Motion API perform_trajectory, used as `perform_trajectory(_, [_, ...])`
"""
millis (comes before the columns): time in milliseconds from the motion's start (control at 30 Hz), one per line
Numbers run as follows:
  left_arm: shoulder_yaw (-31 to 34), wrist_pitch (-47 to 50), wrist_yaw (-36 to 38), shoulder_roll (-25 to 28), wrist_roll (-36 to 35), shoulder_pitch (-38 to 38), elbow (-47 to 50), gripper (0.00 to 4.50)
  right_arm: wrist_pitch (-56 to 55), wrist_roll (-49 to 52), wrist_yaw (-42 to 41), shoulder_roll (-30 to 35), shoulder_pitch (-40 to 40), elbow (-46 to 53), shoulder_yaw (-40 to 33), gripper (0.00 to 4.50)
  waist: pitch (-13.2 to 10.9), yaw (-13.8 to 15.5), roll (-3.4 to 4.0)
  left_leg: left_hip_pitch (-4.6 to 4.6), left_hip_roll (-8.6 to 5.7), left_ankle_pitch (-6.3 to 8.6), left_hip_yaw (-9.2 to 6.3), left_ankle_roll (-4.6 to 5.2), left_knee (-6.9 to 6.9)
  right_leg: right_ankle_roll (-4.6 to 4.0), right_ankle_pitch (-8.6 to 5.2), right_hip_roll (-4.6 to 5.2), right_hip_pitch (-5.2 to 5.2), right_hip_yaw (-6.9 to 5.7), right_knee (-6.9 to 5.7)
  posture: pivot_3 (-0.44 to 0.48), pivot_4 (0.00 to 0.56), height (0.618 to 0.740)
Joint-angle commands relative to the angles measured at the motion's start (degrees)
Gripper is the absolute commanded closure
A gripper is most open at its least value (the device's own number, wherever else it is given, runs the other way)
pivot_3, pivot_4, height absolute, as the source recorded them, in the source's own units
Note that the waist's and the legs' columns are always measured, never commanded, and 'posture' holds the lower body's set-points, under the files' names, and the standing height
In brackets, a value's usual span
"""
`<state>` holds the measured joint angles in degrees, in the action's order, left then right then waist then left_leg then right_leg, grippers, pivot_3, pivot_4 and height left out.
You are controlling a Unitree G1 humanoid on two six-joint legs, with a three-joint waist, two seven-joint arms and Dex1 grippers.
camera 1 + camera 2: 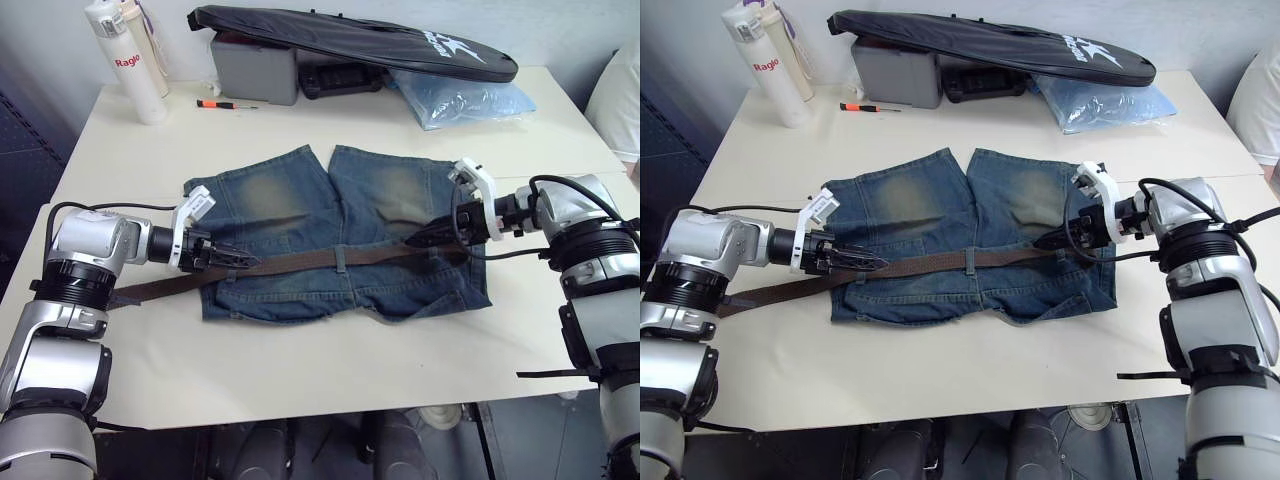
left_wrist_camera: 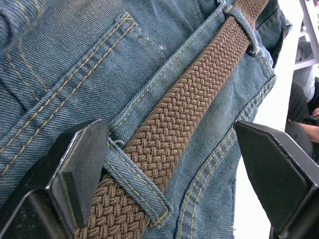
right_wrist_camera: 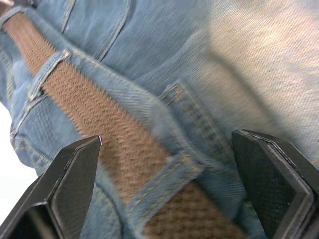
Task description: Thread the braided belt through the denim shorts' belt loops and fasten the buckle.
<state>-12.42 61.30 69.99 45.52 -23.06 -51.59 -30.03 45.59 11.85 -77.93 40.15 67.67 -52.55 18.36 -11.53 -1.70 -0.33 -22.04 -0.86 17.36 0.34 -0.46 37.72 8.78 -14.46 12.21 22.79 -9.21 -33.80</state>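
Both grippers, left (image 2: 169,169) and right (image 3: 164,189), spread over braided belt (image 1: 300,262); wrist views reveal belt loops (image 2: 132,181).

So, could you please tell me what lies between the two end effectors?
In the left eye view, the braided belt runs along the denim shorts waistband, under a belt loop.

Braided belt (image 1: 300,262) across denim shorts (image 1: 300,200) on table (image 1: 330,370).

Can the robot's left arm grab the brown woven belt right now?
Probably yes. The left gripper is open, its two black fingers standing either side of the brown braided belt where it passes under a blue denim belt loop on the faded blue denim shorts. Nothing blocks it.
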Motion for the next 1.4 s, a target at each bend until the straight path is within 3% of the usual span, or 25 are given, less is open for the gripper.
perform_trajectory(33, [-1.2,-0.9,1.8,0.2,1.8,-0.2,-1.3,0.07,-2.6,-2.4,-1.9,-0.3,1.2,-2.7,-1.0,0.00,0.0,0.0,0.00,0.00,0.00,0.00,0.00,0.00,0.00,0.00,0.00,0.00,0.00,0.00,0.00,0.000,0.150,0.740])
perform_trajectory(67, [-0.5,1.5,2.1,-0.3,0.9,-0.9,-2.1,0.07,-3.3,-3.4,-2.5,-0.4,0.8,-2.8,-0.4,0.00,0.0,0.0,0.00,0.00,0.00,0.00,0.00,0.00,0.00,0.00,0.00,0.00,0.00,0.00,0.00,0.000,0.150,0.740])
perform_trajectory(133, [-0.3,1.7,2.8,-0.9,0.8,-1.1,-2.1,0.59,-5.4,-5.3,-3.0,-0.5,-0.4,-2.5,0.8,0.00,0.0,0.0,0.00,0.00,0.00,0.00,0.02,0.00,0.02,0.00,0.00,0.00,0.01,0.02,-0.02,0.000,0.150,0.740])
perform_trajectory(267, [-1.3,1.3,4.5,-1.1,1.4,-1.2,-2.0,2.09,-7.5,-6.0,-4.7,-0.7,-1.6,-1.6,-0.4,1.63,0.0,0.0,0.00,-0.02,-0.01,0.02,0.02,0.01,0.06,0.01,0.00,0.00,0.01,0.03,-0.03,0.000,0.150,0.740])
perform_trajectory(300, [-1.7,0.9,5.2,-0.8,1.6,-1.2,-1.8,2.63,-9.1,-6.1,-5.1,-0.2,-2.1,-1.1,-0.8,2.31,0.0,0.0,0.00,-0.04,-0.01,0.02,0.03,0.01,0.09,0.01,0.01,0.00,0.02,0.03,-0.03,0.000,0.150,0.740])
perform_trajectory(333, [-2.0,0.6,5.6,-0.6,1.8,-1.2,-1.7,2.77,-10.6,-6.2,-5.4,0.1,-2.6,-0.7,-1.1,2.43,0.0,0.0,0.00,-0.04,-0.01,0.02,0.03,0.01,0.09,0.01,0.01,0.00,0.02,0.03,-0.03,0.000,0.150,0.740])
perform_trajectory(467, [-2.6,-1.0,7.2,0.0,2.8,-1.7,-2.2,4.47,-15.2,-5.0,-6.0,1.2,-4.0,1.3,-4.3,4.26,0.0,0.0,0.00,-0.05,-0.01,0.03,0.03,0.01,0.12,0.02,0.01,0.00,0.02,0.03,-0.03,0.000,0.150,0.740])
perform_trajectory(500, [-2.5,-1.4,7.6,0.1,2.9,-1.9,-2.4,4.50,-15.6,-4.3,-6.8,1.6,-4.5,2.5,-5.3,4.42,0.0,0.0,0.00,-0.05,-0.01,0.03,0.03,0.01,0.13,0.03,0.02,0.00,0.02,0.03,-0.03,0.000,0.150,0.740])
perform_trajectory(900, [1.1,2.7,15.3,5.3,-2.0,-2.3,6.2,4.50,-9.3,5.4,-7.9,8.4,-19.9,32.0,-14.3,4.44,0.0,0.2,-0.01,-0.11,0.02,0.13,0.04,0.04,0.26,0.03,0.02,0.00,0.02,0.03,-0.07,0.000,0.150,0.740])
perform_trajectory(1000, [2.3,3.2,14.1,6.5,-2.5,-1.9,8.0,4.50,-6.3,7.3,-5.9,9.5,-23.0,37.2,-16.4,4.44,0.0,0.2,-0.01,-0.11,0.02,0.16,0.04,0.05,0.27,0.03,0.02,0.00,0.02,0.04,-0.07,0.000,0.150,0.740])
perform_trajectory(1200, [2.6,-3.3,5.1,4.0,2.9,-0.8,2.6,4.50,-5.4,8.0,-1.9,8.4,-25.1,39.7,-17.0,4.44,0.0,0.3,-0.02,-0.05,0.02,0.16,0.06,0.06,0.36,0.03,0.02,0.00,-0.01,0.08,-0.17,0.000,0.150,0.740])
perform_trajectory(1300, [1.6,-3.0,2.4,2.0,3.9,0.2,2.7,3.59,-5.3,8.2,-1.2,8.1,-24.7,39.3,-16.8,4.44,0.0,0.3,-0.01,-0.06,0.02,0.17,0.08,0.07,0.36,0.04,0.02,0.00,0.00,0.10,-0.14,0.000,0.150,0.740])
perform_trajectory(1400, [0.2,-1.2,0.9,0.5,4.9,0.3,2.5,2.31,-5.2,8.4,-1.1,8.4,-24.3,38.8,-16.7,4.44,0.0,0.3,-0.03,-0.08,0.02,0.18,0.08,0.09,0.37,0.05,0.03,0.00,0.00,0.09,-0.13,0.000,0.150,0.740])
